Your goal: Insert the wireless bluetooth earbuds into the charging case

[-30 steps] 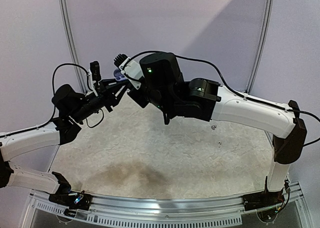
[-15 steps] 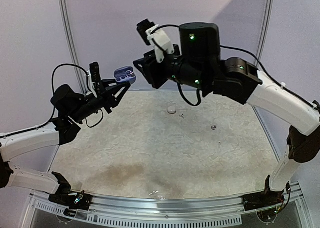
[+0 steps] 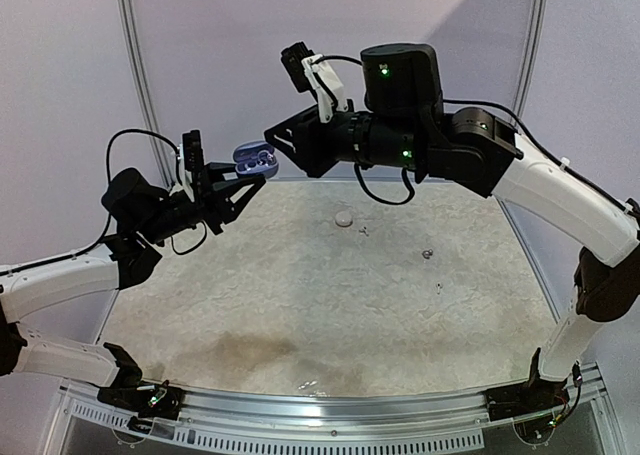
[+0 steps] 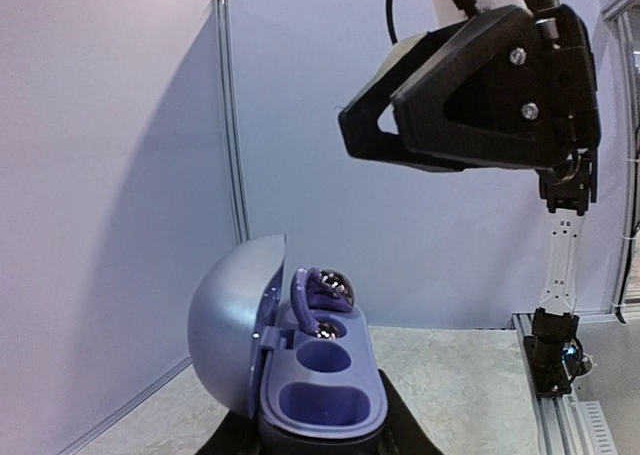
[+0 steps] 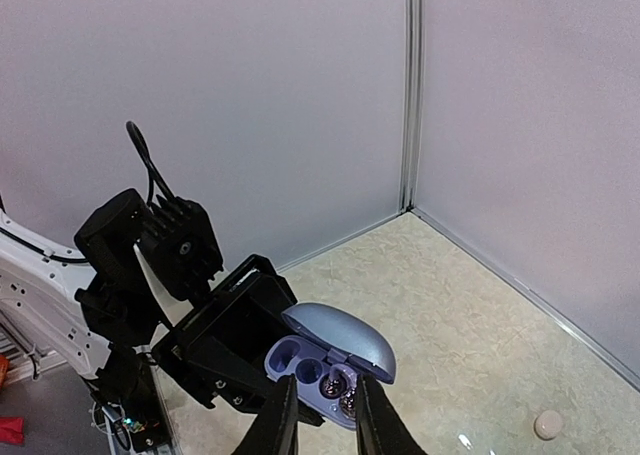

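**Top view:** The case (image 3: 252, 155) is clamped between the jaws of the left gripper (image 3: 243, 172) and held aloft with its lid open. The right gripper (image 3: 276, 138) is seen just beside the case, apart from it. A round object (image 3: 344, 217) lies on the table (image 3: 300, 305), well below both sets of jaws.

**Left wrist:** One bud is seen at the case end farthest from the left jaws. The lid (image 4: 232, 325) is swung to the left.

**Right wrist:** The right gripper's fingers (image 5: 283, 415) are parted narrowly and grip nothing. The case is seen just beyond their tips.
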Robot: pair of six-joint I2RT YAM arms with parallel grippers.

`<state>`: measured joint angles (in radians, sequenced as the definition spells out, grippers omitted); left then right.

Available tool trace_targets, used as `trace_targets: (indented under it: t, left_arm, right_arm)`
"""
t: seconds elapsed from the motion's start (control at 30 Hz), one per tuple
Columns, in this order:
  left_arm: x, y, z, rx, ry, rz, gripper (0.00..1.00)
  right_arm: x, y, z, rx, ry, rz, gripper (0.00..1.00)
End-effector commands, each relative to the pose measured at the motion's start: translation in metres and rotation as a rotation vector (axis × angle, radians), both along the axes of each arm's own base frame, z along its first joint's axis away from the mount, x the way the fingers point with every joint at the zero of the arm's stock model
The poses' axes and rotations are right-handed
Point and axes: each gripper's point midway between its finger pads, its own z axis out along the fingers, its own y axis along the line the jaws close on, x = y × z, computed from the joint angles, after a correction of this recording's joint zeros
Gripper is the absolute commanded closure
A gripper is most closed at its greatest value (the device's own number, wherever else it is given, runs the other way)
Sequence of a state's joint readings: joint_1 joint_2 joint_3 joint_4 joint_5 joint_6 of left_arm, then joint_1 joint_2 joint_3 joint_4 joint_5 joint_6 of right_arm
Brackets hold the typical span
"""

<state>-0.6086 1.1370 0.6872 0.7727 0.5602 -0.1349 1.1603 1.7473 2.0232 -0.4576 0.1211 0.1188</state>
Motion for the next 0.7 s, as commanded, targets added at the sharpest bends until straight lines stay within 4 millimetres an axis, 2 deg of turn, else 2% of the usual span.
trace_targets:
  t: [0.0, 0.3, 0.47, 0.67]
  left_arm:
    - [-0.010, 0.001, 0.007, -0.009, -0.035, -0.026, 1.00]
    - [-0.010, 0.001, 0.009, -0.017, -0.037, -0.028, 1.00]
    - [-0.011, 0.001, 0.009, -0.018, -0.031, -0.031, 1.00]
    - [-0.011, 0.002, 0.011, -0.025, -0.037, -0.031, 1.00]
  right_arm:
    - [0.001, 0.010, -0.027, -0.052, 0.043, 0.007, 0.80]
    - [0.007, 0.017, -0.049, -0.114, 0.043, -0.002, 0.84]
    - [0.014, 0.014, -0.053, -0.114, 0.043, -0.032, 0.93]
    - [0.017, 0.009, -0.064, -0.131, 0.059, -0.048, 0.95]
